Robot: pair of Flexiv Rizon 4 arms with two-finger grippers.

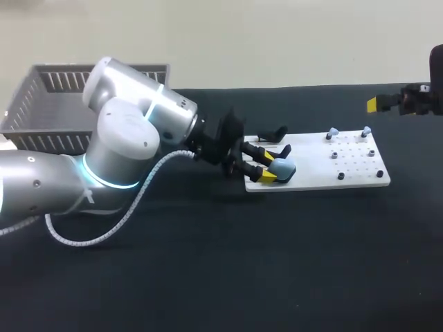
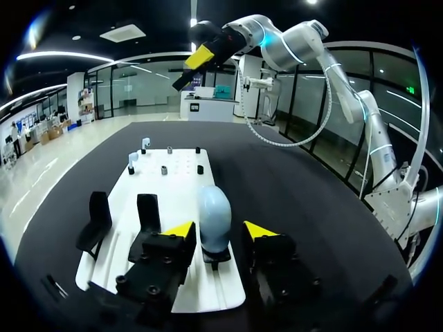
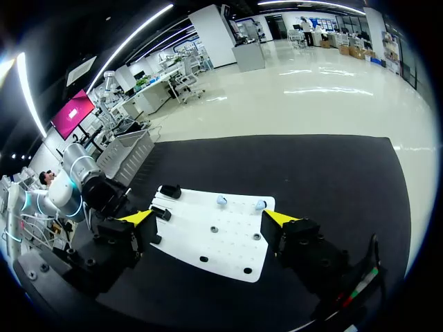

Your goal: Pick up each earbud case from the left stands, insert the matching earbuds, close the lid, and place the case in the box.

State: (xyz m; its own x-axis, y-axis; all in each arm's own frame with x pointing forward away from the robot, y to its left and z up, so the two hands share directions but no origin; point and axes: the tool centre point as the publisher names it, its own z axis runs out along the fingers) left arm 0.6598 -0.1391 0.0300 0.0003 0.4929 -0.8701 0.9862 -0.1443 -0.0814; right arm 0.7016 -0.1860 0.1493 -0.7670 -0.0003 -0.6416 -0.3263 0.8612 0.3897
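Left pincer [image 2: 219,229] is spread astride the pale blue earbud case [image 2: 214,214], which stands upright on its stand [image 2: 217,256] on the white board [image 2: 176,183], apparently aligned for pickup; contact is unconfirmed. Right pincer [image 3: 209,217], also spread, hovers clear above the counter [image 1: 208,277].

Bench [image 1: 221,277] has a matte black cover, wide & dark. Beyond it: glossy pale floor [image 3: 311,83], glass partition walls [image 2: 131,86], long strip lights [image 3: 131,38] on a dark ceiling [image 2: 83,17]. Light reflects off the floor.
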